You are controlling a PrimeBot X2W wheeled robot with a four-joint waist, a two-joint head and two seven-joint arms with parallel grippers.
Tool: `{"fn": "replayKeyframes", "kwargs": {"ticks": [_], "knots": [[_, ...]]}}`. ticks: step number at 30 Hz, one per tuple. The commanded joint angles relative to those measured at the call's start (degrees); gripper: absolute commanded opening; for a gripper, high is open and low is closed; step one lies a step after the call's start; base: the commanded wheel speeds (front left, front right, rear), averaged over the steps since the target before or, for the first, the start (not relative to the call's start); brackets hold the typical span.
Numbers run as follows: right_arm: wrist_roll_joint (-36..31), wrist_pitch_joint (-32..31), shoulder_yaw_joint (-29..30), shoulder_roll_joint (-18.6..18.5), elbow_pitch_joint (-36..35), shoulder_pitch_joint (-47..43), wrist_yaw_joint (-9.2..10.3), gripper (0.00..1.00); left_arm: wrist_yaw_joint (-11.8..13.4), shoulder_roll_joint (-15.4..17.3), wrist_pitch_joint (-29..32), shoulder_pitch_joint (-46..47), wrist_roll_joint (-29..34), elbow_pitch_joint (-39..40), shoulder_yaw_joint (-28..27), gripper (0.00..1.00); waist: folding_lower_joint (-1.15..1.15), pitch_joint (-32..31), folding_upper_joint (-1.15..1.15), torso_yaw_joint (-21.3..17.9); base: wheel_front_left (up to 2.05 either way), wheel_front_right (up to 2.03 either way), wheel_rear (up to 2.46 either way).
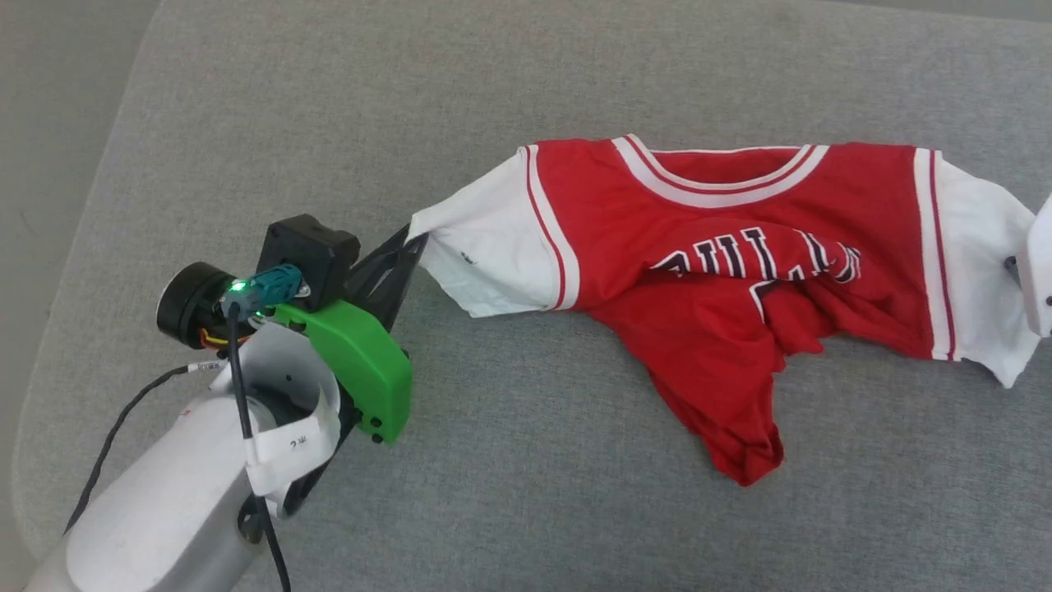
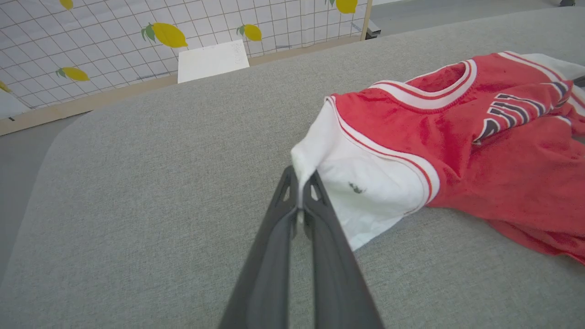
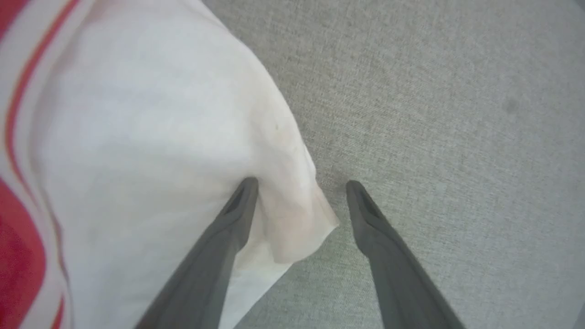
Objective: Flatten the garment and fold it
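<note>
Red garment (image 1: 690, 329) rumpled on grey padded surface (image 1: 526, 82), left gripper (image 2: 299, 176) clamped on its white sleeve tip, right gripper (image 3: 301, 185) spread wide, opposite sleeve corner between its fingers, ungripped

1. The left arm (image 1: 164, 501) rises from the head view's lower left, a pale forearm with a green wrist cover (image 1: 362, 362), fingers pointing up and right
2. The left gripper (image 2: 301, 183) has its jaws pressed together, pinching a white sleeve corner of the garment (image 2: 365, 192)
3. The right gripper (image 3: 301, 185) has its jaws spread wide, gripping nothing; the other white sleeve corner lies loose between its fingers (image 3: 228, 228)
</note>
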State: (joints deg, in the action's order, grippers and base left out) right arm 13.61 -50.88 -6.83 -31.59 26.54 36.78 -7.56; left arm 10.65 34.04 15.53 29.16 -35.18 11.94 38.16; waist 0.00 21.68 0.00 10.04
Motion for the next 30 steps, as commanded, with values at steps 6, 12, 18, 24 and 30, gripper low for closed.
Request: {"fn": "replayKeyframes", "kwargs": {"ticks": [6,12,18,24,30], "knots": [[2.13,4.39,-5.43,-0.92,3.79,-0.06,0.08,0.00,-0.51,-0.65,-0.95,0.60,-0.34,-1.82,0.10,0.00,0.00,0.48,0.00,0.41,0.00,0.00,0.00],[2.59,12.49,-5.74,-2.28,4.19,2.41,0.08,0.00,-0.54,-0.37,-2.47,0.42,-1.06,-4.10,-0.98,0.00,0.00,-1.98,0.00,-0.78,0.00,0.00,0.00],[2.95,21.13,-5.33,-3.38,2.71,4.94,0.08,0.00,0.57,0.95,-4.98,0.37,-1.37,-5.22,-3.76,0.00,0.00,-6.77,0.00,-3.00,0.00,0.00,0.00],[3.36,27.85,-4.55,-4.94,-1.27,6.26,0.08,0.00,2.64,3.12,-7.81,0.17,-1.36,-3.75,-7.66,0.00,0.00,-11.76,0.00,-5.32,0.00,0.00,0.00],[4.45,32.40,-3.70,-6.44,-8.25,6.98,0.08,0.00,5.37,6.19,-10.67,0.11,-0.78,0.13,-12.58,0.00,0.00,-15.98,0.00,-7.22,0.00,0.00,0.00]]}}
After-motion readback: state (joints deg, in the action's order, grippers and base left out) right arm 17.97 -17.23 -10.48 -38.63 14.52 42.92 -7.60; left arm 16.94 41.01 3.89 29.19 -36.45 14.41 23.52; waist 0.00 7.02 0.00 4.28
